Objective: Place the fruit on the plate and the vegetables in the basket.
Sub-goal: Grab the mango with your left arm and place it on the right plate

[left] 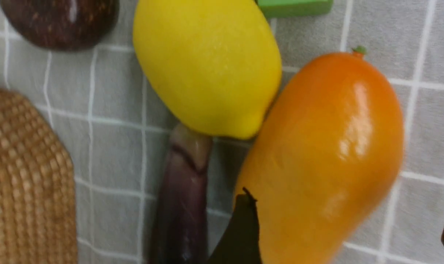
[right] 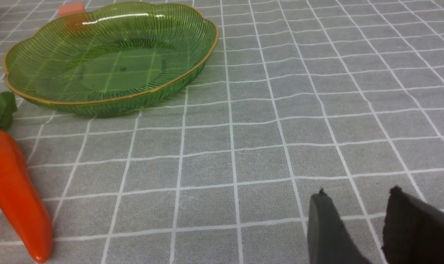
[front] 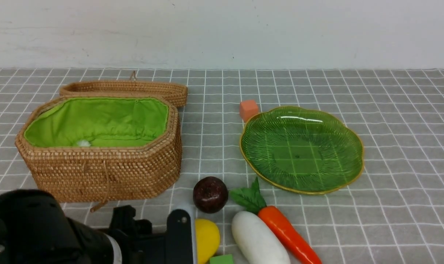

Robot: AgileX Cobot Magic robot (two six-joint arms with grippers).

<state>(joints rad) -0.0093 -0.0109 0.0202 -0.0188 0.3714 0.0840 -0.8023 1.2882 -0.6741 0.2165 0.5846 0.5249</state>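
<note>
The open rattan basket (front: 104, 172) stands at the left and shows no vegetables inside; the green leaf plate (front: 302, 149) at the right is bare. The maroon ball (front: 210, 194), lemon (front: 207, 238), white radish (front: 258, 238) and carrot (front: 288, 234) lie near the front. In the left wrist view my left gripper (left: 348, 200) is open wide, its fingers either side of the mango (left: 324, 157), which touches the lemon (left: 207, 66). The eggplant (left: 181, 205) lies beside them. My right gripper (right: 357, 192) is empty over bare cloth, jaws slightly apart, right of the carrot (right: 13, 190).
The basket's lid (front: 126, 90) lies behind it. An orange cube (front: 248, 109) sits at the plate's far left rim. A green cube (front: 222, 259) lies by the lemon. My left arm (front: 42, 231) fills the front left corner. The basket's wall (left: 24, 176) is near the eggplant.
</note>
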